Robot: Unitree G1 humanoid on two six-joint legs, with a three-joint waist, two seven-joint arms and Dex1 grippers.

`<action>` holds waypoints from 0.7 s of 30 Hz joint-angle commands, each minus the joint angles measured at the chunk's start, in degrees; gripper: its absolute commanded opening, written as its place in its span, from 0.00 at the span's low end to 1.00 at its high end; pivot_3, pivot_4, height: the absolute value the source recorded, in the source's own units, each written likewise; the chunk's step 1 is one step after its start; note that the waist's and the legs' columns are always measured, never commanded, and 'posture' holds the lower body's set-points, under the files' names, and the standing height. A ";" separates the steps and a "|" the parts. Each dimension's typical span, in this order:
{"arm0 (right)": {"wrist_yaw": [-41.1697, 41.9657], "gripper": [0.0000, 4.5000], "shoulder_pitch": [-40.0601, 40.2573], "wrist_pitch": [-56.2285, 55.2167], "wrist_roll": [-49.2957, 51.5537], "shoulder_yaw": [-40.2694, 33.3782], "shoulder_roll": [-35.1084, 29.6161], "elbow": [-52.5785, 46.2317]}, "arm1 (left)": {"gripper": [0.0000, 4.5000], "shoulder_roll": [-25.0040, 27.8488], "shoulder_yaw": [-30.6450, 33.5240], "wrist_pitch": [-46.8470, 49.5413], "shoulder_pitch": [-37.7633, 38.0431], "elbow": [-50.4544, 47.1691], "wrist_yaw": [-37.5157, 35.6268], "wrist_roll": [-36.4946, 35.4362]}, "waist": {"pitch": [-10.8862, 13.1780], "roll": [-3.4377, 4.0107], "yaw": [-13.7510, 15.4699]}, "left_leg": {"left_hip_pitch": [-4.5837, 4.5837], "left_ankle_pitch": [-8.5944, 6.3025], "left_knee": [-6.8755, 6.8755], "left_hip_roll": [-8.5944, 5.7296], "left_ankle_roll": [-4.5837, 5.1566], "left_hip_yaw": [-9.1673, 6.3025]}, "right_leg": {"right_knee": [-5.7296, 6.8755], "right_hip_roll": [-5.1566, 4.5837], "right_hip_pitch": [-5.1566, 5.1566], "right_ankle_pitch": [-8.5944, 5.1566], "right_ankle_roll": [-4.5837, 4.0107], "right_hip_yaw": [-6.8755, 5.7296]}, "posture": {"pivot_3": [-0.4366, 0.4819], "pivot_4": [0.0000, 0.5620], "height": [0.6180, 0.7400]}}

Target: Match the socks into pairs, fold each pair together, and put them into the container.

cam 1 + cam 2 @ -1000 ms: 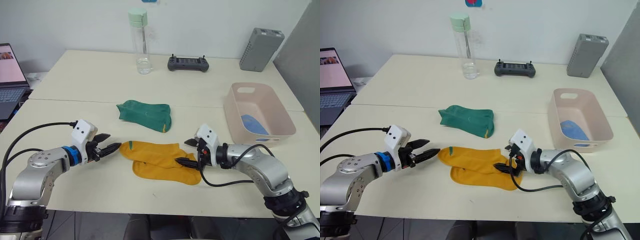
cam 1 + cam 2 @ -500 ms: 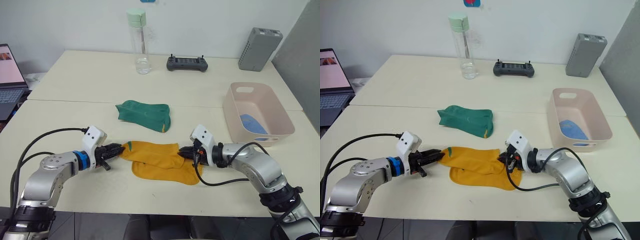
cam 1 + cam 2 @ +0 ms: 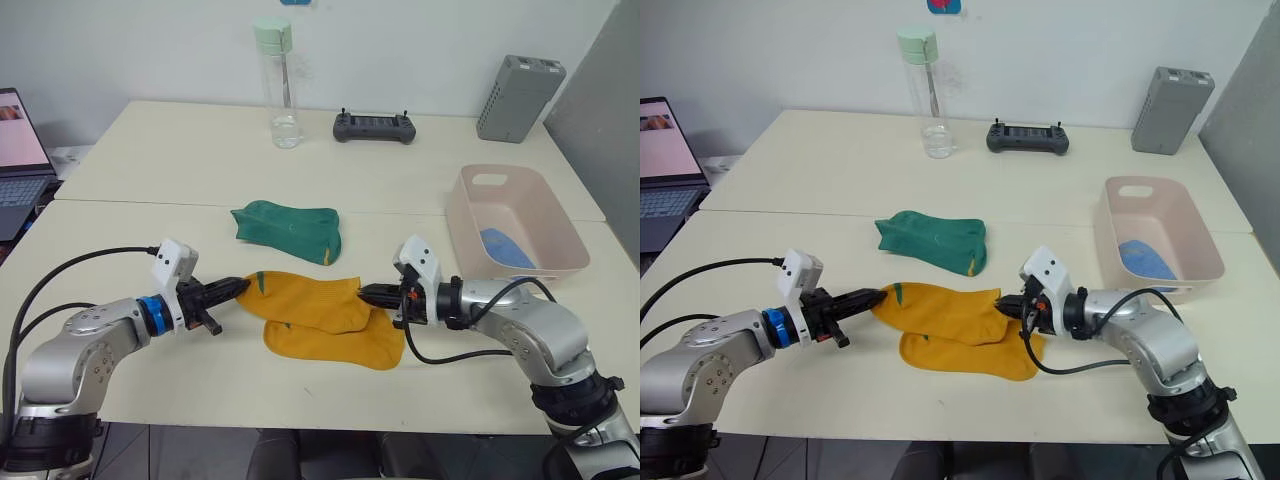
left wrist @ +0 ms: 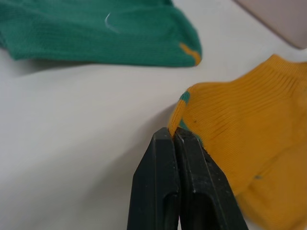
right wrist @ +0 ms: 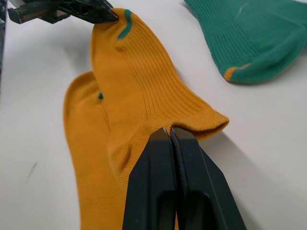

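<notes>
Worktop (image 3: 150, 150): pale cream, two slabs meeting at a seam that runs across the middle; a white wall behind.
Far edge: water bottle (image 3: 278, 85) at 12 o'clock, black controller (image 3: 374, 126) just right of it, grey ribbed box (image 3: 515, 98) at 1 o'clock.
Left edge: an open laptop (image 3: 18, 150) at 10 o'clock.
Container (image 3: 560, 232): pink bin at 3 o'clock near the right edge, with a light blue sock (image 3: 510, 247) lying inside.
Dark green socks (image 3: 288, 228): folded together at centre, apart from the yellow ones.
Mustard-yellow socks (image 3: 330, 320): at 6 o'clock; the upper one is stretched between both claws, partly overlapping the lower.
Left claw (image 3: 236, 287): fingers together, pinching the green-marked end of the upper yellow sock.
Right claw (image 3: 366, 293): fingers together, clamped on that sock's cuff end.
Open room: bare surface on the far slab's left and along the near edge.
</notes>
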 commanded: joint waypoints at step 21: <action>-3.28 0.00 7.18 11.98 19.35 -12.47 -7.01 -8.83 | 0.00 -1.99 -0.99 10.00 5.73 -13.51 7.24 -12.51 | -0.02 -0.03 -0.01 | 0.03 0.00 0.06 -0.02 0.00 0.06 | -0.05 -0.01 0.00 -0.13 -0.14 0.11 | 0.48 0.27 1.00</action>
